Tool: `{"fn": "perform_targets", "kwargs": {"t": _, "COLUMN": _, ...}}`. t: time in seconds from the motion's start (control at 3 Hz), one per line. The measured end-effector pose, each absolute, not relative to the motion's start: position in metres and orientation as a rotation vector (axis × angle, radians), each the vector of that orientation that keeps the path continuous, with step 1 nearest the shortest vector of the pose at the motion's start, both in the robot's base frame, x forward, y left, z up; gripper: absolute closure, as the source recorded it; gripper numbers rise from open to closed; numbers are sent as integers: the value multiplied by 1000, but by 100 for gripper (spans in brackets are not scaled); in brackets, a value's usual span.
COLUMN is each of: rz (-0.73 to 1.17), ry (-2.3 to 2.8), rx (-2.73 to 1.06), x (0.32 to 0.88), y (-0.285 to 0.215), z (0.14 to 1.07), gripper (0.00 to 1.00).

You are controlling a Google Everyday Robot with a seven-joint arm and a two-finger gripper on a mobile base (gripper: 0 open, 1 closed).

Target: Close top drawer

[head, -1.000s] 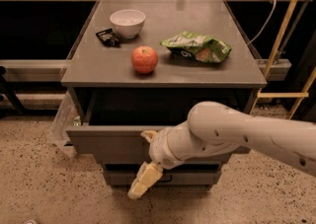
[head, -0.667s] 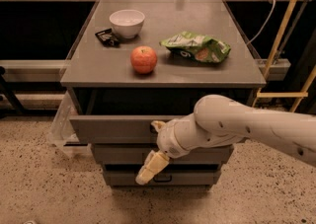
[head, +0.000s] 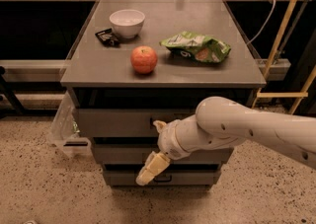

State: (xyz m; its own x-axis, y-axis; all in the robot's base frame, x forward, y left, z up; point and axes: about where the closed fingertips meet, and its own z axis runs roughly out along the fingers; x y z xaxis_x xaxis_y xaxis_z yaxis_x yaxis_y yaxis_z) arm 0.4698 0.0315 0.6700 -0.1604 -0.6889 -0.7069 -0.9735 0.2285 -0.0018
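Observation:
The top drawer (head: 113, 122) is a wide grey front just under the cabinet top, still partly open. My gripper (head: 154, 148) is right in front of the drawer's middle, at the end of the white arm (head: 237, 129) coming in from the right. Its cream fingers are spread. The upper fingertip (head: 159, 126) touches the drawer front where the black handle sits and hides most of the handle. The lower finger (head: 149, 169) hangs down over the lower drawers. The gripper holds nothing.
On the grey cabinet top (head: 89, 70) are a red apple (head: 144, 59), a white bowl (head: 127, 22), a green chip bag (head: 196, 46) and a small black object (head: 106, 37). Two smaller drawers (head: 118, 154) sit below. A clear plastic bag (head: 64, 124) hangs at the cabinet's left. Yellow rails (head: 286, 45) stand at the right.
The top drawer has slid from well pulled out to partly open. My gripper and arm have moved forward with it, toward the cabinet.

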Motion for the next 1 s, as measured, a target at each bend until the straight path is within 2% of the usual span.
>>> {"fn": "perform_targets", "kwargs": {"t": 0.33, "rz": 531, "ry": 1936, "rx": -1500, "x": 470, "y": 24, "z": 679, "gripper": 0}}
{"fn": "perform_targets", "kwargs": {"t": 0.67, "rz": 436, "ry": 1943, "rx": -1465, "x": 483, "y": 10, "z": 691, "gripper": 19}}
{"fn": "perform_targets", "kwargs": {"t": 1.0, "rz": 394, "ry": 1979, "rx": -1447, "x": 500, "y": -5, "z": 693, "gripper": 42}}
